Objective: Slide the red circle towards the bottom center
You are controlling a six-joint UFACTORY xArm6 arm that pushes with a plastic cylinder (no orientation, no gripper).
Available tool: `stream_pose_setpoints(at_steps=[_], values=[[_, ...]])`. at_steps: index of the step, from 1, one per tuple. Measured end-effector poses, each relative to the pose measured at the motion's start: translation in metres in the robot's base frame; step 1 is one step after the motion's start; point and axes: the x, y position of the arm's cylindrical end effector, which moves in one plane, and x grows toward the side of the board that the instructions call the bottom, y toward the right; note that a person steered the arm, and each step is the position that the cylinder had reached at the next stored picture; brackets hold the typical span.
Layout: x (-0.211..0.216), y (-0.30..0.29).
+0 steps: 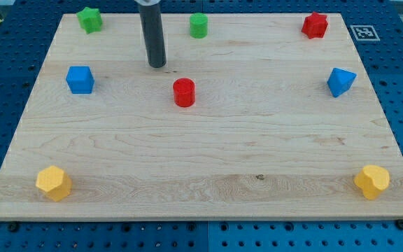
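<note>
The red circle (184,92) is a short red cylinder on the wooden board (208,161), a little above the board's middle. My tip (157,65) is the lower end of a dark rod that comes down from the view's top. The tip stands above and to the left of the red circle, apart from it, with a small gap of bare wood between them.
A green star-like block (89,19) sits at the top left, a green cylinder (199,25) at the top centre, a red star-like block (315,25) at the top right. A blue cube (80,80) is at left, a blue block (340,81) at right. Yellow blocks sit at the bottom left (53,183) and the bottom right (372,181).
</note>
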Motion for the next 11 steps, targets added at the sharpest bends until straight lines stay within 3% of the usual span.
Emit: stream_pose_setpoints(at_steps=[6, 11], values=[[0.065, 0.075], [0.123, 0.074]])
